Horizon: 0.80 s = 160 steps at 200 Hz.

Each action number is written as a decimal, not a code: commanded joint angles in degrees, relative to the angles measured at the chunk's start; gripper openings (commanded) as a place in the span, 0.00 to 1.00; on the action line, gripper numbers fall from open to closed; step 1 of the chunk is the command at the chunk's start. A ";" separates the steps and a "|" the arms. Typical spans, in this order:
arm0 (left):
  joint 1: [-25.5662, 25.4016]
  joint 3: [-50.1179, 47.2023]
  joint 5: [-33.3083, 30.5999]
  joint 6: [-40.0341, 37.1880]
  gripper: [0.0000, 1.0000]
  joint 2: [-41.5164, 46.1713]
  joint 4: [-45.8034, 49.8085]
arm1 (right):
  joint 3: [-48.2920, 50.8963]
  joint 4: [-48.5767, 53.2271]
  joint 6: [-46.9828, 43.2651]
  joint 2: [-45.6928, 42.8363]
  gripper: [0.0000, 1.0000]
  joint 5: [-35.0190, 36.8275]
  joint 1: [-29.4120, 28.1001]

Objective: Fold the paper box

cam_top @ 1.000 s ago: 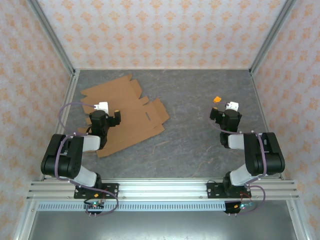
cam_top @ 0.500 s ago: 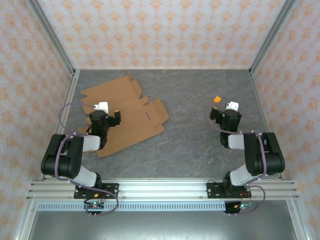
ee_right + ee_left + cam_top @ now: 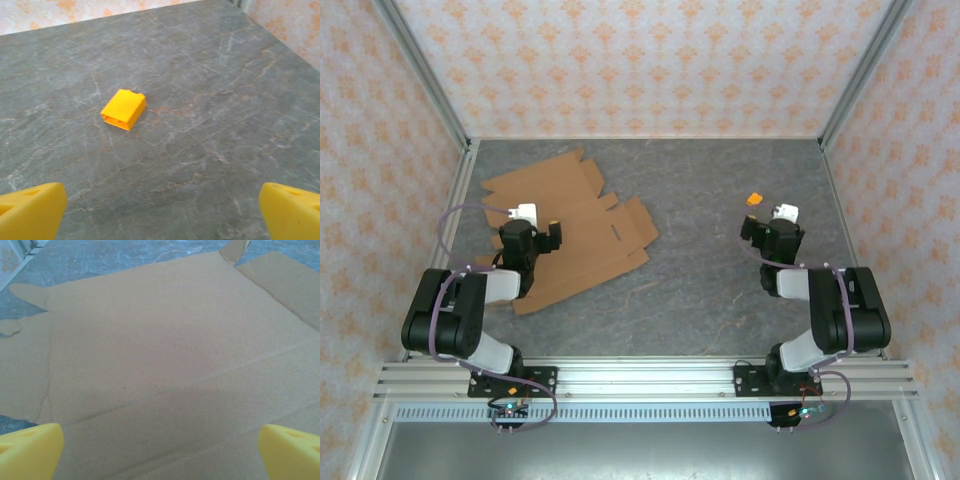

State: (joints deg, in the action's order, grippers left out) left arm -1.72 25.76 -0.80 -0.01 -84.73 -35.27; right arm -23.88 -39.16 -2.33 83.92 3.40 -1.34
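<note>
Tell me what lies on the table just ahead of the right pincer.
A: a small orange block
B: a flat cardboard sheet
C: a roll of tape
A: the small orange block lies alone on the grey table, ahead of the open right pincer.

Bright, soft, even light throughout. A faint shadow darkens the near part of the paper box (image 3: 165, 365), whose surface looks slightly blurred up close.
</note>
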 commanded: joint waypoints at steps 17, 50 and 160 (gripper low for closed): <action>0.57 13.26 -10.97 9.58 1.00 10.17 28.11 | -5.06 21.10 13.29 -19.83 0.99 10.80 -0.02; -0.37 15.66 2.64 26.38 1.00 17.57 40.62 | -13.56 43.45 22.65 -25.00 1.00 -2.00 -7.63; -14.19 15.51 5.94 25.75 0.98 15.65 53.35 | -21.45 31.75 43.63 8.61 0.73 -13.64 -41.29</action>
State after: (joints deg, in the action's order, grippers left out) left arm -16.10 41.52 7.07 26.94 -70.39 13.91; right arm -45.82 2.07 35.22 88.71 -9.23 -43.05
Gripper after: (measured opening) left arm 0.983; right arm 0.776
